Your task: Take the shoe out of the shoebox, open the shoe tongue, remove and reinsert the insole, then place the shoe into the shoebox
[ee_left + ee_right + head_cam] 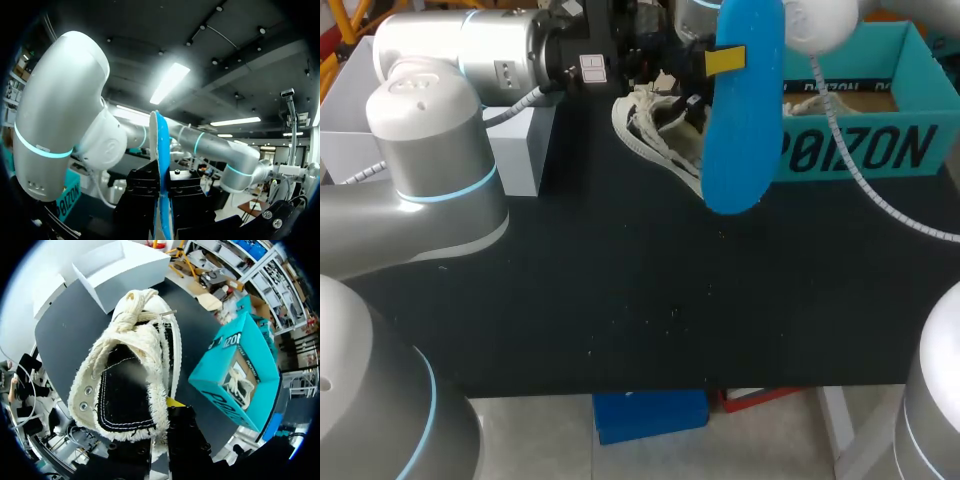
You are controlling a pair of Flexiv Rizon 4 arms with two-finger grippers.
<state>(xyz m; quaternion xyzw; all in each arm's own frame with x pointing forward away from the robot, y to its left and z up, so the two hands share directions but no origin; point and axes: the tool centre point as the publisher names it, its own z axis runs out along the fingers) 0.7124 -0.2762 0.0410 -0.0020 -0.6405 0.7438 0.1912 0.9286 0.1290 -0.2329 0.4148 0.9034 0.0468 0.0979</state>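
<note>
My left gripper (720,62) is shut on a blue insole (745,120), which it holds above the far middle of the table. In the left wrist view the insole (159,150) stands edge-on between the black fingers of my left gripper (161,200). A cream canvas shoe (655,130) with frayed edges and loose laces sits just beside the insole. My right gripper (159,440) is shut on the shoe (130,375) at its opening's rim; in the head view this gripper's fingers show just left of the insole. The teal shoebox (880,150) stands open at the far right.
A white box (525,150) stands at the far left, and it shows ahead of the shoe (120,270) in the right wrist view. Inside the shoebox (240,375) lies another pale shoe (235,382). My left arm's big joints (430,140) hang over the table's left side.
</note>
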